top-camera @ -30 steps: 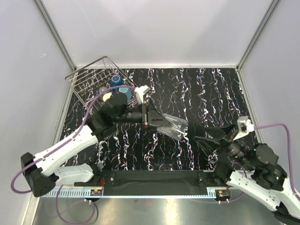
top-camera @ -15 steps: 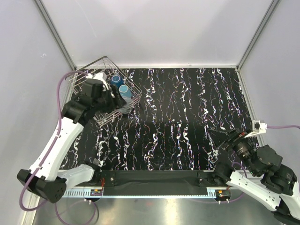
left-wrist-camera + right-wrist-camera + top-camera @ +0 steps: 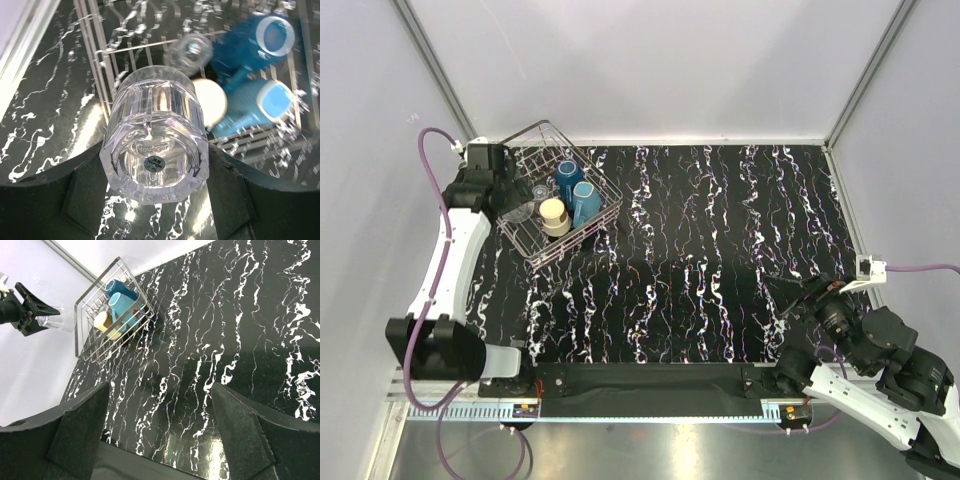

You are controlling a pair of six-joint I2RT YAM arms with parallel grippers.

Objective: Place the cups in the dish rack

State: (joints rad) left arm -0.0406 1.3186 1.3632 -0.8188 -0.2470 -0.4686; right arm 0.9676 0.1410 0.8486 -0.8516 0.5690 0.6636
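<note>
Left wrist shows left end effector (image 3: 155,165) clamping the clear cup (image 3: 151,112); right end effector (image 3: 159,392) stands open.

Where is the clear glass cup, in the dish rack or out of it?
Out: the left gripper holds the clear glass cup in the air, beside the dish rack.

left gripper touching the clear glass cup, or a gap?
Touching. Left wrist view: clear glass cup clamped between both fingers of the left gripper, no gap.
</note>
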